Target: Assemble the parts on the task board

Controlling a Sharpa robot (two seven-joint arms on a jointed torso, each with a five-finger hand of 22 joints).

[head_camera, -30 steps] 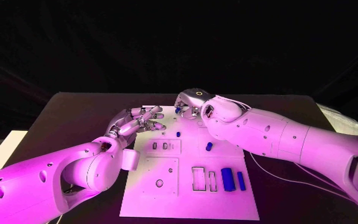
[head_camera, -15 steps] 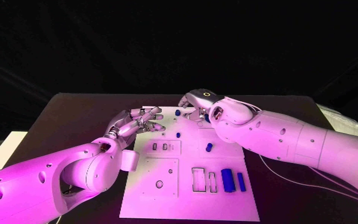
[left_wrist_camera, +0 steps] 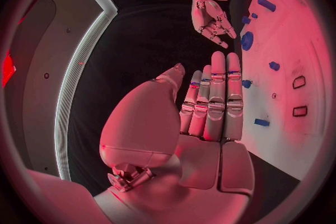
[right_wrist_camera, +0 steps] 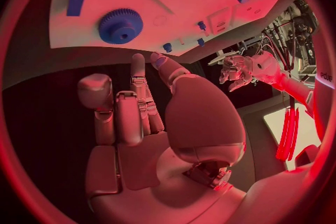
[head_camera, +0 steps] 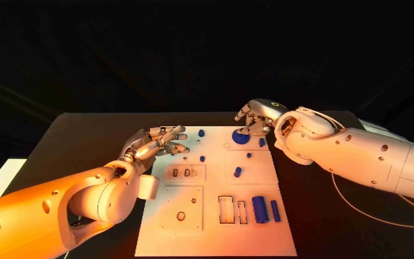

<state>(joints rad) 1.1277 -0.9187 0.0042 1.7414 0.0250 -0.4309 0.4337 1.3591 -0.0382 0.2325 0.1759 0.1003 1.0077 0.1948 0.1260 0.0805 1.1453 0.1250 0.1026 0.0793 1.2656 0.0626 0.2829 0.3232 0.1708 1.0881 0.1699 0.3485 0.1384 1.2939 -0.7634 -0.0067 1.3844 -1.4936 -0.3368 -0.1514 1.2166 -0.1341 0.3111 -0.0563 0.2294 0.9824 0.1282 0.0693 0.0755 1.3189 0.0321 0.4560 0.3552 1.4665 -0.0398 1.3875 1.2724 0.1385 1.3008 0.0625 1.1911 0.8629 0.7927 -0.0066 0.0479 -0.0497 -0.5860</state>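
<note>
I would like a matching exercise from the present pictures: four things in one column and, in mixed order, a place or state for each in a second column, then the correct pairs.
Things
1. blue gear
2. left hand
3. right hand
4. two long blue bars

Places or states
A. lying side by side near the task board's near right corner
B. open, over the board's far left edge
C. flat on the board near its far right corner
D. open, holding nothing, over the board's far right corner, just beyond the gear

Pairs: 1-C, 2-B, 3-D, 4-A
</note>
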